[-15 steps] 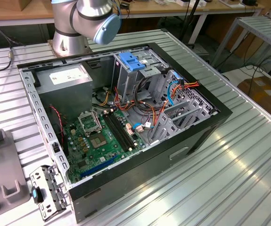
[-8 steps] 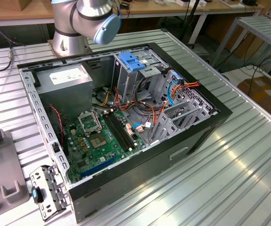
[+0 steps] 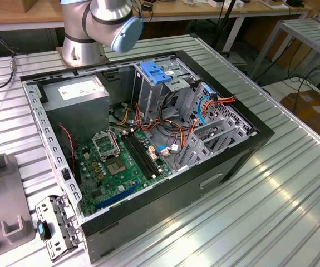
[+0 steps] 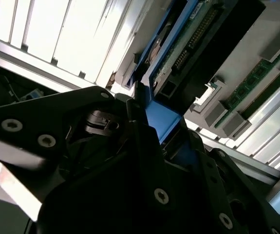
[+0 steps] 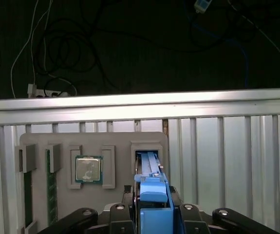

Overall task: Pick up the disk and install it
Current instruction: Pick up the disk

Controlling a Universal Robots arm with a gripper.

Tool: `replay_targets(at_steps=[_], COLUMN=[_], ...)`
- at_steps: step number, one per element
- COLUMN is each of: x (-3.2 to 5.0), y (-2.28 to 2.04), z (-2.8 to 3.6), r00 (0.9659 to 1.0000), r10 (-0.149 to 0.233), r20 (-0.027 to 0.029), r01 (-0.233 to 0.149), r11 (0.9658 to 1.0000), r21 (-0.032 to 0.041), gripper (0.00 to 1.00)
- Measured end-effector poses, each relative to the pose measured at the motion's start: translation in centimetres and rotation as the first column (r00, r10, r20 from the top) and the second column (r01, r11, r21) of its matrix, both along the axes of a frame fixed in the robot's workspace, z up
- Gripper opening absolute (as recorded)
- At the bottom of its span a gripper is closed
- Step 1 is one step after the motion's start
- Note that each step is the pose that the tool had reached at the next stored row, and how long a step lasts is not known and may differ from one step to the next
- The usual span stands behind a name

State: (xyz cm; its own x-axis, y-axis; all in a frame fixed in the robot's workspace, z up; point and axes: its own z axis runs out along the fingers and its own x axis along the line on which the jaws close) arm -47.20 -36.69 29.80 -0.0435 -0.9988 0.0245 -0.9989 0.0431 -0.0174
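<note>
Ribbed aluminium table (image 3: 271,211) carries everything, with wide bare metal on the exterior view's right of the open case (image 3: 148,208). My arm (image 3: 101,22) rises from its base behind the case. Inside the case a grey box (image 3: 76,105) bears a white sticker (image 3: 79,88), its print too small to read. The green motherboard (image 3: 115,167) lies below the box, and a blue latch plate (image 3: 154,72) tops the drive cage, with orange and blue wires bunched close by. A grey tray (image 3: 4,206) sits at the exterior view's left, and a small metal bracket (image 3: 57,228) lies between it and the case corner.

In the first wrist view the same tray (image 5: 115,141) lies near the table's edge (image 5: 140,100). Past that edge is dark floor with loose cables (image 5: 66,48). Bare ribs (image 5: 227,161) lie open beside the tray.

My gripper (image 5: 152,214) is clamped on the disk (image 5: 152,195), which stands on edge with its far end at the tray's slot. In the second wrist view my fingers (image 4: 135,114) press the blue rail, and the disk (image 4: 188,44) shows its circuit board and pin connector. I can read no label on it.

Other tray pockets hold a processor (image 5: 88,169) and memory sticks (image 5: 50,187).
</note>
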Motion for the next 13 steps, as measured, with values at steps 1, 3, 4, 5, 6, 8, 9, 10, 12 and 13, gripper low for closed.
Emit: replay_targets(at_steps=[1,3,4,5,6,8,9,10,12,13], x=[0.00,0.00,0.00,0.00,0.00,0.01,0.01,0.00,0.00,0.00], y=[0.00,0.00,0.00,0.00,0.00,0.00,0.00,0.00,0.00,0.00], z=[-0.01,-0.03,-0.03,-0.04,-0.05,-0.05,-0.05,-0.05,-0.05,-0.05], r00=[1.0000,1.0000,1.0000,0.9999,0.9995,0.9992,0.9992,0.9992,0.9992,0.9992], r10=[0.000,0.000,0.002,0.011,0.032,0.039,0.039,0.039,0.039,0.039], r20=[0.0001,0.0003,0.0003,0.0004,0.0004,0.0004,0.0004,0.0004,0.0004,0.0004], r01=[0.000,0.000,-0.002,-0.011,-0.032,-0.039,-0.039,-0.039,-0.039,-0.039], r11=[1.0000,1.0000,1.0000,0.9999,0.9995,0.9992,0.9992,0.9992,0.9992,0.9992], r21=[0.0001,0.0003,0.0003,0.0004,0.0002,0.0004,0.0004,0.0004,0.0003,0.0003], gripper=[0.37,0.37,0.37,0.37,0.37,0.37,0.37,0.37,0.37,0.37])
